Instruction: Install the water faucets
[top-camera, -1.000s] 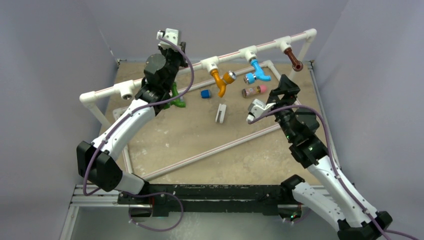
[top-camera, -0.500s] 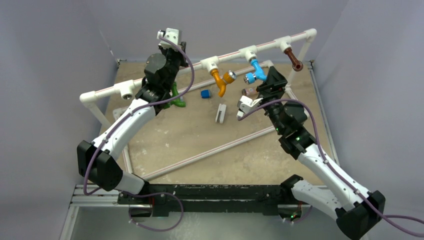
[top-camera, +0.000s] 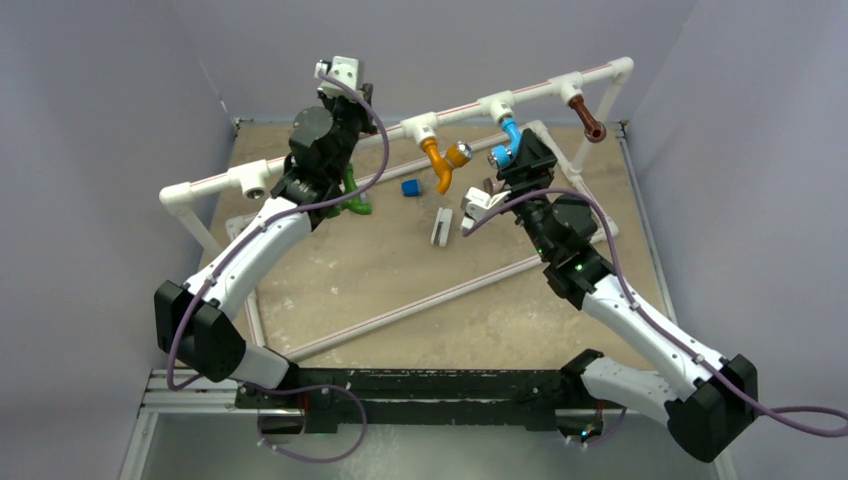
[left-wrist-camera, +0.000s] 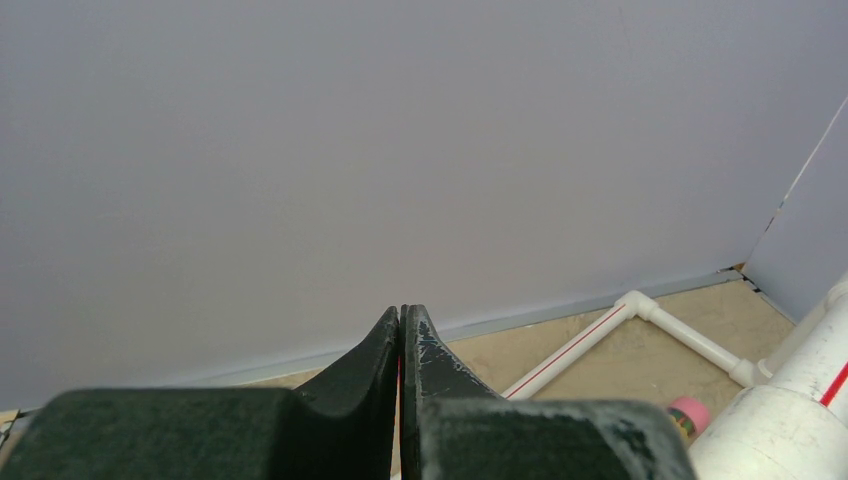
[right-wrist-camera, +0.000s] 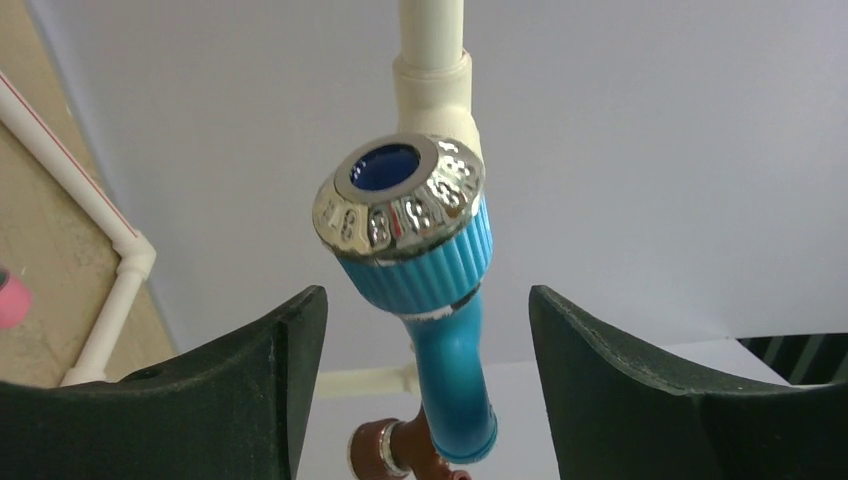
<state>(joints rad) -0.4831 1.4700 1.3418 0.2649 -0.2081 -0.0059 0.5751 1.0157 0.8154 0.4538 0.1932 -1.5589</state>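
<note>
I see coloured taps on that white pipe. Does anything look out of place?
Yes. The green faucet is down on the table beside the left arm, while the orange faucet, blue faucet and brown faucet hang from the white pipe. The leftmost fitting on that pipe has an empty socket.

The tan counter (top-camera: 400, 270) bears a white pipe frame (top-camera: 420, 305), a green faucet (top-camera: 352, 200) far left, a blue cube (top-camera: 410, 187) and a white bracket (top-camera: 441, 226).
</note>
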